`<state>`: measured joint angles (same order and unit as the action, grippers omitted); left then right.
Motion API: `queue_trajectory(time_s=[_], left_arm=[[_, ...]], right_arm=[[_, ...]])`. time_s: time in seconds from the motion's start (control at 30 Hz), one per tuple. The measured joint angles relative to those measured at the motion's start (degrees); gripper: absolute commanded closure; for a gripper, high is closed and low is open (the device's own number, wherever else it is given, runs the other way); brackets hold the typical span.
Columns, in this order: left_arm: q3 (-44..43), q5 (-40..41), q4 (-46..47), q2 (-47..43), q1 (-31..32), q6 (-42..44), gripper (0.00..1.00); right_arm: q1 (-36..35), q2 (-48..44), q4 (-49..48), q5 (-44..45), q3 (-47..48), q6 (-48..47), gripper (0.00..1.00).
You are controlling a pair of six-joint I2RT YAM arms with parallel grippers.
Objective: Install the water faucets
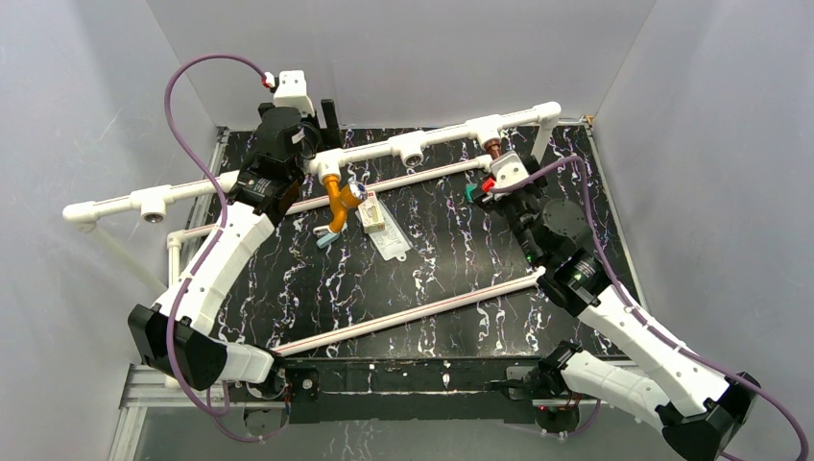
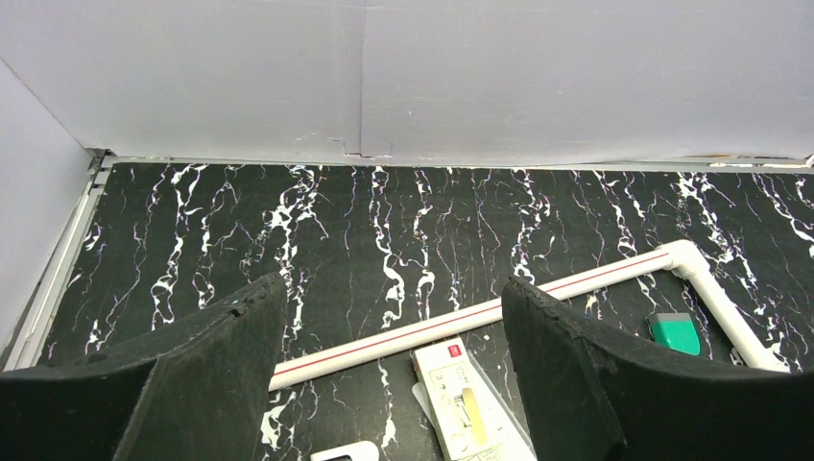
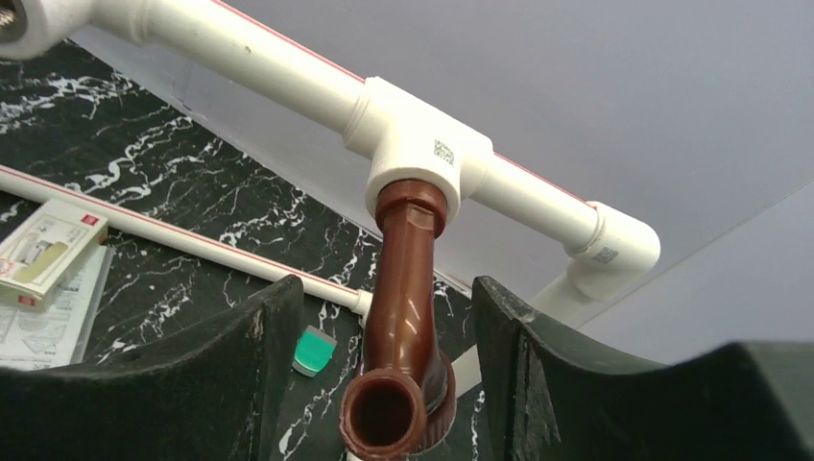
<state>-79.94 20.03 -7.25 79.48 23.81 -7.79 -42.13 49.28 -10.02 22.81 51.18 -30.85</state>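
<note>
The orange-yellow faucet (image 1: 338, 200) with its silvery knob hangs from a white tee (image 1: 329, 163) on the raised pipe. My left gripper (image 1: 322, 134) is behind that tee; in the left wrist view it (image 2: 394, 288) is wide open and empty, and the faucet is out of that view. The dark reddish-brown faucet (image 1: 493, 147) sits with its stem in another tee (image 3: 422, 154), spout end toward the camera (image 3: 408, 307). My right gripper (image 3: 384, 288) is open and straddles this faucet, with a gap on each side.
A white raised pipe (image 1: 442, 139) with several tees spans the back. Thin red-striped pipes (image 1: 413, 312) lie on the black marbled table. A white packet (image 1: 379, 223) lies mid-table. A small green piece (image 1: 472, 194) lies by my right gripper. Grey walls enclose the table.
</note>
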Motion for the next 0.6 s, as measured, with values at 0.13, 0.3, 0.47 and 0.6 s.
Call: queue_trajectory(time_s=[0.13,0.3,0.47,0.6], left_arm=[[0.0,0.0,0.0,0.0,0.0,0.0,0.2],[0.0,0.0,0.0,0.0,0.0,0.0,0.2],[0.0,0.0,0.0,0.0,0.0,-0.1,0.2],[0.0,0.0,0.0,0.0,0.0,-0.1,0.2]], right_arm=[[0.0,1.3,-1.0,1.1,-1.1,-1.3,0.46],[0.1,1.7,-2.3,3.5,-1.3,-2.3,0.86],[0.0,1.5,-2.4,3.7,-1.4,-2.3,0.99],[0.0,1.3,-2.3,3.9,-1.4,0.9,0.99]])
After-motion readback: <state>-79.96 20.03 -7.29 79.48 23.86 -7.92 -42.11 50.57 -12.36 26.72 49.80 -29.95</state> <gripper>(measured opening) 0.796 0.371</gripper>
